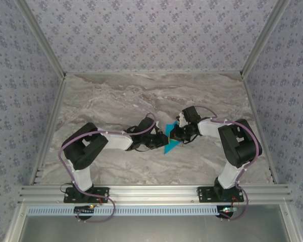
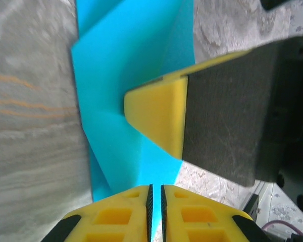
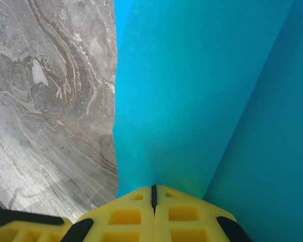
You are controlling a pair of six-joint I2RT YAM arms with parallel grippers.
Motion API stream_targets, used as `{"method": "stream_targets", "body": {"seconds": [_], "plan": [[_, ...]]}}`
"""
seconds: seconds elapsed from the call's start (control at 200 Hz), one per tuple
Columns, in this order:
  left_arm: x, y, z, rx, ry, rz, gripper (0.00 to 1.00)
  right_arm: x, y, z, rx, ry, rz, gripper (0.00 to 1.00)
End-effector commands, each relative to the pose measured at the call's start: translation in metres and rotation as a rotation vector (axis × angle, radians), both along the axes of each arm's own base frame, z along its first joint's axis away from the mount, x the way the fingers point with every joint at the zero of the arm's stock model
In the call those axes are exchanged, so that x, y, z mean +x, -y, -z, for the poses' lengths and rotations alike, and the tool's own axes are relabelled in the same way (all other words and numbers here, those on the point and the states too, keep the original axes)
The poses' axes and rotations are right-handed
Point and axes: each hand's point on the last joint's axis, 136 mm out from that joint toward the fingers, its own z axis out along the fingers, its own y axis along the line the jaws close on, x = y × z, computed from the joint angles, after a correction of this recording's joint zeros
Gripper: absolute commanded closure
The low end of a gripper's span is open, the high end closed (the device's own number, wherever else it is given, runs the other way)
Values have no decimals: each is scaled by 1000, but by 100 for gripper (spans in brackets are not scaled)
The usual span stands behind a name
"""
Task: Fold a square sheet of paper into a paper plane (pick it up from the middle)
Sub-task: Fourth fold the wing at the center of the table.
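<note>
Progress looks early: only the right gripper (image 3: 153,187) pinches the creased sheet (image 2: 116,65) ahead; plane folds remain.

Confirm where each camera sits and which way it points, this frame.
Top external: above and behind the robot, looking down on the marble table; left arm and right arm show whole, meeting at the blue paper.
Right wrist: on the right arm, looking along the right gripper at paper and table.
Left wrist: on the left arm, looking along the left gripper at paper; the right gripper's finger crosses ahead.
Shared: all three see the paper.
</note>
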Motion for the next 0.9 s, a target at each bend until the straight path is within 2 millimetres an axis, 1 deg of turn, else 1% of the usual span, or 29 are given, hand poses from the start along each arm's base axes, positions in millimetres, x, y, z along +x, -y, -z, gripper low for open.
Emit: {"method": "stream_targets", "body": {"seconds": [0.0, 0.115, 0.32, 0.47, 0.605, 0.72, 0.839, 0.894], "plan": [[-9, 4, -3, -16, -14, 23, 85, -10, 17, 20, -98, -53, 39, 93], [-14, 4, 5, 3, -39, 31, 85, -11, 17, 20, -100, -57, 41, 93], [-16, 2, 17, 39, -65, 35, 86, -10, 17, 16, -94, -50, 45, 93], [-17, 2, 21, 48, -67, 38, 87, -8, 16, 10, -88, -34, 45, 93], [-17, 2, 21, 55, -63, 40, 87, -4, 16, 1, -80, -8, 48, 92], [-17, 2, 22, 58, -63, 44, 87, 0, 20, -11, -104, 31, 60, 86], [-18, 3, 21, 56, -60, 50, 87, 4, 27, -20, -149, 63, 72, 76], [-18, 4, 20, 52, -58, 54, 87, 4, 31, -21, -179, 71, 75, 70]]}}
